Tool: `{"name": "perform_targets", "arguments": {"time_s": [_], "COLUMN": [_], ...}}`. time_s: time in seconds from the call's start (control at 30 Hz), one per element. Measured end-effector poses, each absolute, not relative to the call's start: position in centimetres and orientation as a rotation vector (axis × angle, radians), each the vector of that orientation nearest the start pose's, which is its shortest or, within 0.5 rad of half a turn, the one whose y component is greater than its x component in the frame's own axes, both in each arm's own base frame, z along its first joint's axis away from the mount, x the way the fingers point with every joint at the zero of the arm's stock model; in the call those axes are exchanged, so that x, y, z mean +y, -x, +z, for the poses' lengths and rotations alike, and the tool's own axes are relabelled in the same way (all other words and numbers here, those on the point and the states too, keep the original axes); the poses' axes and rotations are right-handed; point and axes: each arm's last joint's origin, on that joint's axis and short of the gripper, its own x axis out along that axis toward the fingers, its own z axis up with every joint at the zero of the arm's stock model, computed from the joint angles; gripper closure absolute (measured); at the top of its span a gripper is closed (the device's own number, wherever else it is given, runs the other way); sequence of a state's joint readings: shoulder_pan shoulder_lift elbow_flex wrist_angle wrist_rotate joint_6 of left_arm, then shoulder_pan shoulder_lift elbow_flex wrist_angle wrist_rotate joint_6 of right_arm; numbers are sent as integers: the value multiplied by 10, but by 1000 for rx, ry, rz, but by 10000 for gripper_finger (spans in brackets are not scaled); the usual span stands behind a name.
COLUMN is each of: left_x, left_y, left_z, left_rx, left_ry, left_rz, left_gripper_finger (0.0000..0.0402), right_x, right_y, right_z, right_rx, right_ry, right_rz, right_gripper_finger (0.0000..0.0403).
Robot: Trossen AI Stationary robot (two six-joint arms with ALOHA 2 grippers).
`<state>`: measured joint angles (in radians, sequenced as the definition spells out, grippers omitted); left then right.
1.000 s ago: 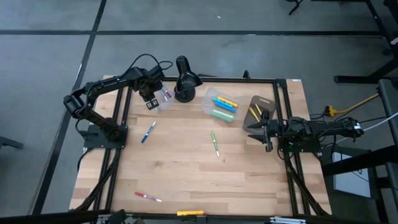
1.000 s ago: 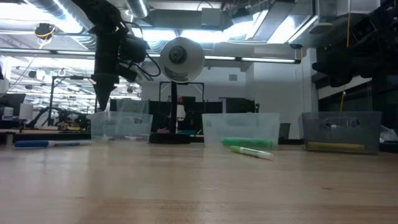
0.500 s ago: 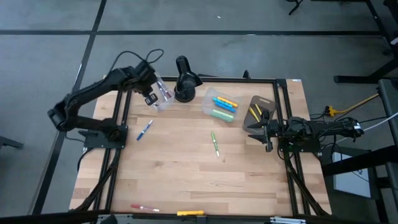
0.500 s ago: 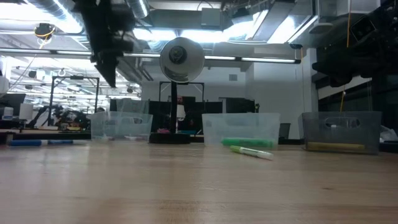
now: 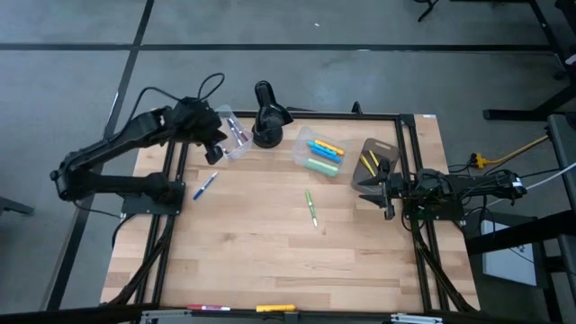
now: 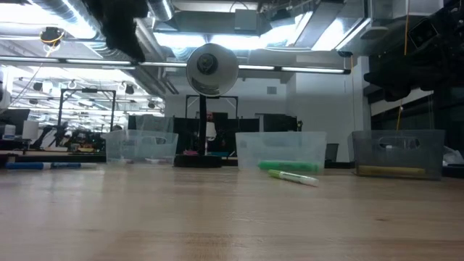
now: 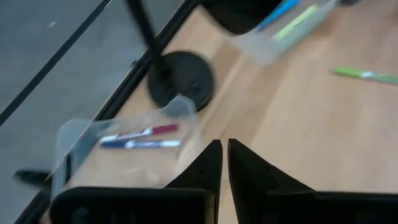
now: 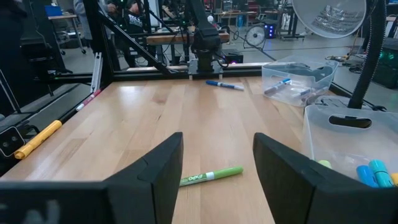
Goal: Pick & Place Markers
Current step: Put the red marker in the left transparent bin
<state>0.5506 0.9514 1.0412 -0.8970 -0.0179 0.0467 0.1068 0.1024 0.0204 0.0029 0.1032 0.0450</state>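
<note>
My left gripper (image 5: 214, 154) (image 7: 224, 163) hangs shut and empty above the table, just left of the left clear tub (image 5: 236, 137) (image 7: 124, 143), where a red and a blue marker (image 7: 142, 137) lie. A blue marker (image 5: 205, 185) and a green marker (image 5: 310, 208) (image 8: 210, 176) lie flat on the wood. The middle tub (image 5: 319, 153) holds blue, yellow and green markers; the right tub (image 5: 374, 160) holds yellow ones. A red marker (image 5: 209, 308) and a yellow marker (image 5: 275, 308) lie at the near edge. My right gripper (image 5: 385, 191) (image 8: 217, 163) waits open near the right tub.
A black desk lamp (image 5: 266, 115) (image 6: 208, 69) stands at the far edge between the left and middle tubs; its round base (image 7: 181, 80) is close to the left tub. A black frame rail (image 5: 171, 180) runs along the table's left side. Bare wood lies around the green marker.
My left gripper has risen from above the left tub, its elbow swinging out left; in the low view it climbed nearly out of the picture's top. The red marker by the near edge has moved closer to that edge.
</note>
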Motion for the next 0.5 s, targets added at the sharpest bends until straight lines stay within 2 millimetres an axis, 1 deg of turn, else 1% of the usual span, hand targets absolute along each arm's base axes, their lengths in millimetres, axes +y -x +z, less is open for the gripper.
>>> {"name": "perform_targets", "arguments": {"time_s": [0.1, 0.23, 0.5], "left_x": [78, 65, 42], "left_y": [-147, -150, -161], "left_z": [336, 338, 336], "left_rx": [751, 726, 740], "left_ry": [176, 212, 260], "left_rz": [463, 410, 306], "left_gripper_finger": [382, 382, 382], "right_x": [8, 8, 8], "right_y": [-102, -102, -102], "right_z": [163, 163, 163], "right_rx": [79, 79, 79], "right_ry": [-37, -37, -37], "right_rz": [1, 2, 2], "right_gripper_finger": [209, 209, 209]}}
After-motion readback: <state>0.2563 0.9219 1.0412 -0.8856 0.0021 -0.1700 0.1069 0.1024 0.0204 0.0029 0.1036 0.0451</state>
